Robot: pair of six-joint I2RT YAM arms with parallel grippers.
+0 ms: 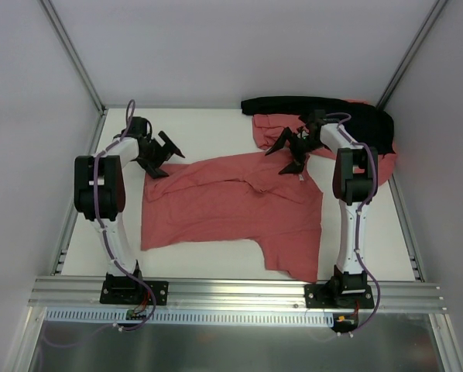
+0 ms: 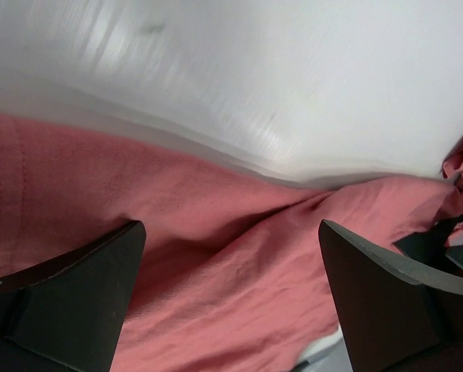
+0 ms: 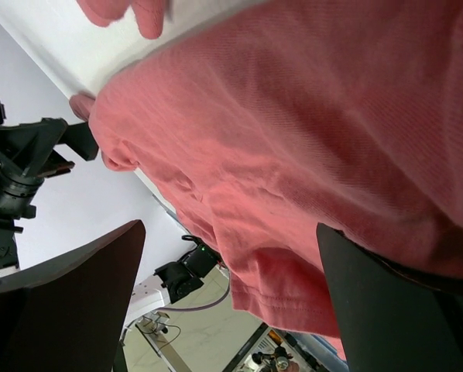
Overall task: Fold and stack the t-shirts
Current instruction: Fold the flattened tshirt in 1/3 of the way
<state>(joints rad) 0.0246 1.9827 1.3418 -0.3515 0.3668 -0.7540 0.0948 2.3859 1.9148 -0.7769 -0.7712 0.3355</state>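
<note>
One salmon-red t-shirt (image 1: 231, 205) lies spread, somewhat rumpled, across the middle of the white table (image 1: 200, 124). My left gripper (image 1: 166, 157) hovers open at the shirt's far left corner; in the left wrist view its cloth (image 2: 239, 256) fills the space below the spread fingers (image 2: 69, 294). My right gripper (image 1: 284, 159) stands open over the shirt's far right edge, with nothing between its fingers (image 3: 386, 302); the shirt (image 3: 317, 132) shows close under it. More red t-shirts (image 1: 272, 129) lie bunched at the back right.
A black cloth (image 1: 324, 105) drapes over the bunched shirts along the back right wall. Metal frame posts and white walls close in the table at the back and sides. The rail (image 1: 231, 291) with both arm bases runs along the near edge.
</note>
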